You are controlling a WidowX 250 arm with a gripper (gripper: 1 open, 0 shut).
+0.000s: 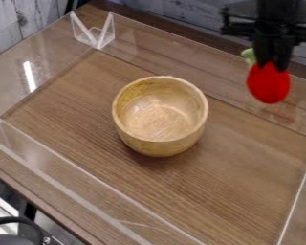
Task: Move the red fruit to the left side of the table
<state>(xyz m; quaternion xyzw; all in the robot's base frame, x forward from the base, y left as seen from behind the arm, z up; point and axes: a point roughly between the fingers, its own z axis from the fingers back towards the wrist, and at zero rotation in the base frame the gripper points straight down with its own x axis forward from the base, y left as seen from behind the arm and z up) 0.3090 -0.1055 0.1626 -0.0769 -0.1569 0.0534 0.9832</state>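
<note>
The red fruit (pixel 270 83) hangs in the air above the right side of the table (pixel 232 167), a bit of green leaf showing at its top. My gripper (pixel 272 62) comes down from the upper right and is shut on the fruit's top. The fruit is clear of the tabletop and to the right of the bowl. The fingertips themselves are in plain view over the top of the fruit.
A round light wooden bowl (pixel 160 115) stands in the middle of the table. Clear acrylic walls (pixel 66 196) edge the tabletop, with a small clear stand (pixel 93 31) at the back left corner.
</note>
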